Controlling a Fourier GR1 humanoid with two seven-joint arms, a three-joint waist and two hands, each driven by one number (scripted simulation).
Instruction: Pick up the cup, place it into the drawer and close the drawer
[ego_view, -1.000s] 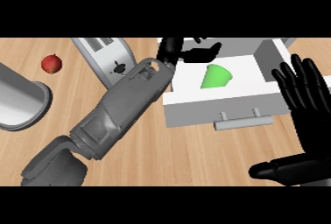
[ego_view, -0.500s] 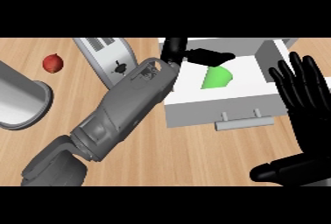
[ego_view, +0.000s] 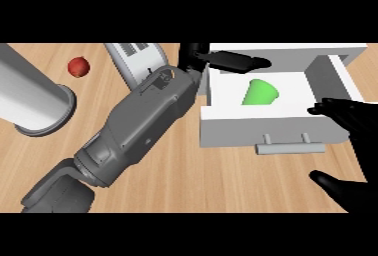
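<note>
Green cup in the open drawer

Green cup (ego_view: 260, 93) lying on its side inside the white drawer (ego_view: 255, 131), on the drawer's floor, touched by no hand. Drawer pulled out, open at the top, with a grey handle (ego_view: 289, 147) on its front.

Left hand (ego_view: 221, 60) over the back edge of the drawer, behind the cup, fingers stretched out flat to the right, holding nothing. Long grey forearm (ego_view: 140, 125) slanting up from the lower left to that hand.

Right hand (ego_view: 353, 120) at the right edge of the view, fingers close together, tips at the drawer's right front corner, thumb lower down, apart from the fingers. Nothing in it.

On the wooden counter (ego_view: 199, 175): a small red fruit (ego_view: 77, 66) near the top left, a big grey and white cylinder (ego_view: 33, 102) at the left, and a grey and white slotted thing (ego_view: 136, 57) partly hidden behind the left forearm.
</note>
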